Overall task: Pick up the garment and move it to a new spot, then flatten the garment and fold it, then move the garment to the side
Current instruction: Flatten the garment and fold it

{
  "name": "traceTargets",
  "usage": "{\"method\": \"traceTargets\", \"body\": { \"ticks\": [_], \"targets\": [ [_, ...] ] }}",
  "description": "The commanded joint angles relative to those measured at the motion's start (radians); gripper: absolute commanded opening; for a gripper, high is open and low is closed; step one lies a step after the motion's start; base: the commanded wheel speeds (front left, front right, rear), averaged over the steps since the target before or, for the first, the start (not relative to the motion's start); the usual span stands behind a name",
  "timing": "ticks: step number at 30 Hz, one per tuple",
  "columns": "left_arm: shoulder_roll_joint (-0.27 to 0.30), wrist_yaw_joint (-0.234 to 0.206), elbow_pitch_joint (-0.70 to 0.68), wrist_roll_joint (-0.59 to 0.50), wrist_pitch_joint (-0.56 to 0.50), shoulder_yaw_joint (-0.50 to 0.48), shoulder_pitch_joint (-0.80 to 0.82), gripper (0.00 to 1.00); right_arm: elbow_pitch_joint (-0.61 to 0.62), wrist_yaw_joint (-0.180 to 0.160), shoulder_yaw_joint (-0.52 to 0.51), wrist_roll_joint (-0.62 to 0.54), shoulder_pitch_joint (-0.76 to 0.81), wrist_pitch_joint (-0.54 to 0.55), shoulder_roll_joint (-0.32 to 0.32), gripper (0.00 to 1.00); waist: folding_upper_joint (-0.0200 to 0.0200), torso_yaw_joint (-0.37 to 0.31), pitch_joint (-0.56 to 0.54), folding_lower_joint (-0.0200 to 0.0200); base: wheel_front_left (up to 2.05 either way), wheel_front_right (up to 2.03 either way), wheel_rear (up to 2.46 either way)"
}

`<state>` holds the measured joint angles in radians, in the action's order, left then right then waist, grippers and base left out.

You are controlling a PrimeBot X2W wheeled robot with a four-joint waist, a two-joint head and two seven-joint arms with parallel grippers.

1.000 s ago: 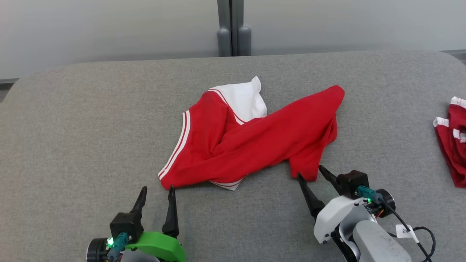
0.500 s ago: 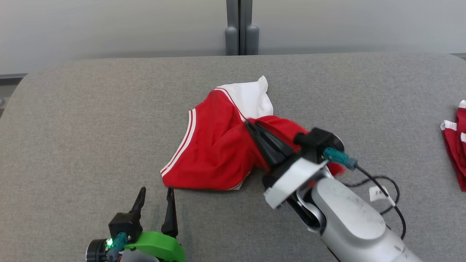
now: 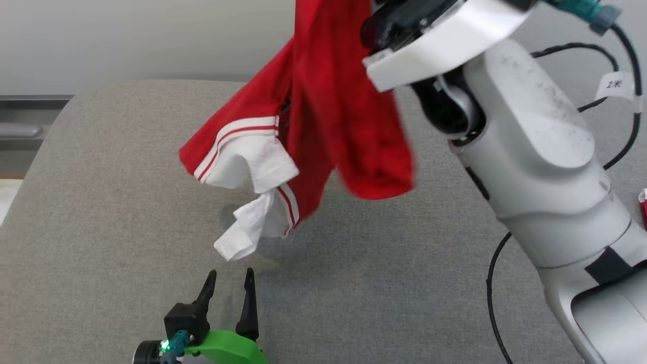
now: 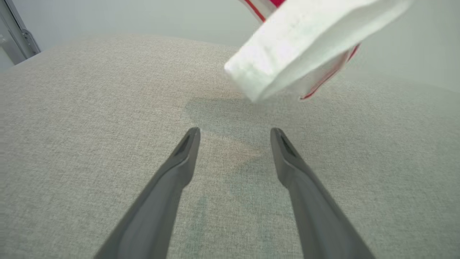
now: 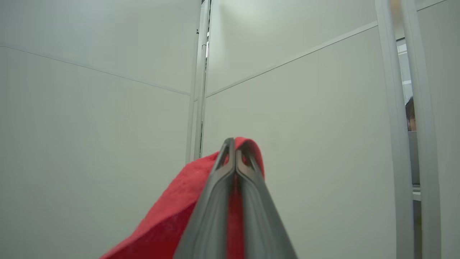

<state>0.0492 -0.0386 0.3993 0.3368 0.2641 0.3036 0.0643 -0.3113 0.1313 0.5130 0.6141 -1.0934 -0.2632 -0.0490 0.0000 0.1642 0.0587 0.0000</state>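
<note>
1. Far left of the head view: a grey rail (image 3: 20, 131) and a pale wall panel (image 3: 126, 40) lie beyond the rounded corner of the grey fabric counter (image 3: 101, 227).
2. Lower left: the left end effector (image 3: 230, 273) sits low over the counter, fingers spread, nothing between them. In its wrist view (image 4: 234, 130) a white sleeve hangs just past the fingertips, with a shadow under it.
3. Centre: the garment (image 3: 343, 101) hangs bunched and off the counter, red body uppermost, striped trim and white sleeves lowest. It hides the far middle of the counter.
4. Upper right: the right arm (image 3: 525, 126) blocks the counter's right part. The right end effector (image 5: 235, 142) has its fingers pressed together on a red fold, the rest draping down left.
5. Far right: a black cable (image 3: 493, 303), a white tag (image 3: 614, 83) and a sliver of another red cloth (image 3: 644, 202) at the frame edge. In the right wrist view part of a person (image 5: 410, 113) shows between upright posts.
6. Change: half a second earlier the garment lay on the counter with the right end effector pinching its middle. Now it is lifted clear. The left end effector is much where it was. The camera has shifted.
</note>
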Motion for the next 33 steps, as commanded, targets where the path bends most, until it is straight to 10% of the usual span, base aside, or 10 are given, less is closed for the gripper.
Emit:
{"method": "traceTargets", "body": {
  "ticks": [1,8,10,11,21,33],
  "targets": [
    [0.004,-0.002,0.003,0.004,0.000,0.003,-0.017,1.00,-0.024,-0.001,-0.031,-0.020,-0.010,-0.002,-0.005,0.00,0.0000,0.016,0.002,0.0000,0.00,0.00,0.00],
    [0.004,-0.010,-0.008,0.002,0.000,0.002,0.000,1.00,-0.296,-0.001,-0.249,-0.222,0.131,-0.001,-0.091,0.00,0.0000,0.016,0.036,0.0000,0.00,0.00,0.00],
    [0.004,-0.006,-0.011,-0.003,0.000,0.004,0.012,1.00,-0.399,-0.001,-0.302,-0.285,0.182,-0.002,-0.151,0.43,0.0000,0.014,0.052,0.0000,0.00,0.00,0.00],
    [0.004,-0.004,-0.012,-0.006,0.000,0.006,0.020,1.00,-0.446,-0.001,-0.339,-0.312,0.207,-0.002,-0.180,1.00,0.0000,0.012,0.060,0.0000,0.00,0.00,0.00],
    [0.004,0.003,-0.008,-0.014,0.000,0.018,0.064,1.00,-0.523,-0.001,-0.585,-0.470,0.391,-0.002,-0.233,1.00,0.0000,-0.043,0.102,0.0000,0.00,0.00,0.00],
    [0.004,0.019,0.019,-0.005,0.000,0.036,0.139,1.00,-0.339,-0.001,-0.552,-0.473,0.536,-0.002,-0.121,1.00,0.0000,-0.124,0.133,0.0000,0.00,0.00,0.00]
  ]
}}
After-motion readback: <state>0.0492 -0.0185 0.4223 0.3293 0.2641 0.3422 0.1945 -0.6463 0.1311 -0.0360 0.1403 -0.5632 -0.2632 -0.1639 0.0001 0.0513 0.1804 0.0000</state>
